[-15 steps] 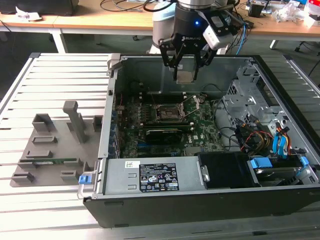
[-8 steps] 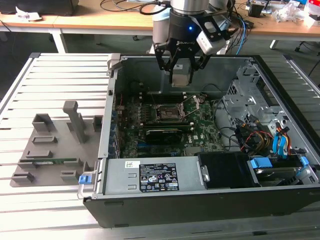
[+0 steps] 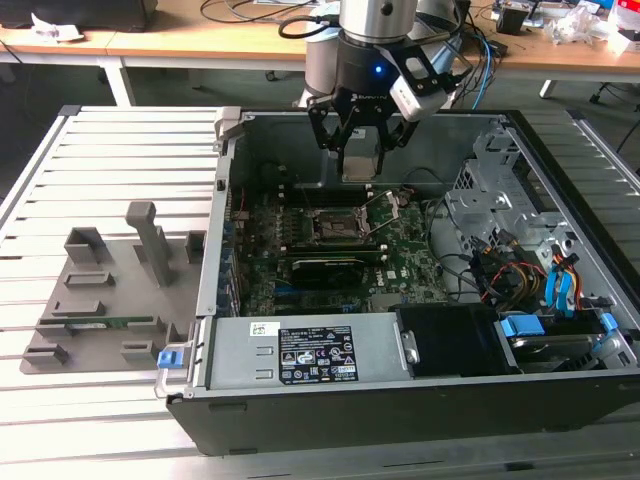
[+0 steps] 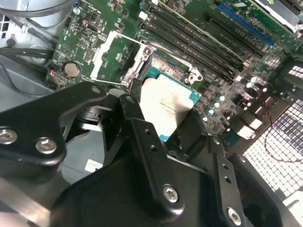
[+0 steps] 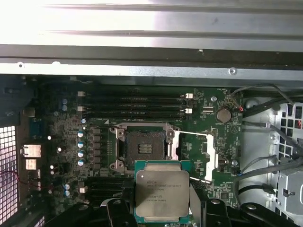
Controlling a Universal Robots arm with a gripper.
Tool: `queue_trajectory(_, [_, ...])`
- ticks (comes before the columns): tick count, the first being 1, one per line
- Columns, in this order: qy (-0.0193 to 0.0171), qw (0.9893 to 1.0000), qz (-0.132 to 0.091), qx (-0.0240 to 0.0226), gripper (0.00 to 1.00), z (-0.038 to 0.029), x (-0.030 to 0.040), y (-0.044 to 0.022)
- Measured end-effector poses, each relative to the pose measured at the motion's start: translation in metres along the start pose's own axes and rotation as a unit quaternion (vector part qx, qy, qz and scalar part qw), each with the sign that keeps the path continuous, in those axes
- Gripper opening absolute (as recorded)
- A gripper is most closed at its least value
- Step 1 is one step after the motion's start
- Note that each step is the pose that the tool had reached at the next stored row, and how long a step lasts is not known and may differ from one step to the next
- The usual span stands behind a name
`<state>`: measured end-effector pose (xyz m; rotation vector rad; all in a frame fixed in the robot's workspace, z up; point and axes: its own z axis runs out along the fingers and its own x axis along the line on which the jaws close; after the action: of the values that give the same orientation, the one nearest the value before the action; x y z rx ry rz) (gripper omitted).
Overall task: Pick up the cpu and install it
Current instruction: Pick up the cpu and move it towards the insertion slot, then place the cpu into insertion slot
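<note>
The gripper is clenched on the cpu, with a finger pressed against each of two opposite edges. The chip hangs in the air above the socket and a little off to one side of it, not yet over the opening. It is held flat, metal lid up.

The cpu looks light and rigid: a thin board under a smooth metal lid. I judge the edges to be the only sound place to hold it. The lid gives little purchase. The underside, which cannot be seen here, is probably the delicate face and best left untouched. Held by thin edges, it could tilt or slip if the squeeze is uneven, and it will not forgive being forced into its seat crooked.

The socket sits open and empty, its dark bed exposed and its load plate swung aside. Around the socket lies the green board, which rests on the floor of the open case. One of the memory slots beside the socket holds a stick; the others look bare. Farther from the socket, the case also holds cable bundles and a metal drive cage. Outside the case, well away from the socket, a grey tray holds a memory stick in one of its grooves.
</note>
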<state>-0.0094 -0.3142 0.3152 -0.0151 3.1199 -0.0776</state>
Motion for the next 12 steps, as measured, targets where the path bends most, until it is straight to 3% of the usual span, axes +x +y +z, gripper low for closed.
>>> queue_trajectory(12, [0.0000,1.0000,0.000,-0.0001,0.55,0.0006,0.0000,0.0000])
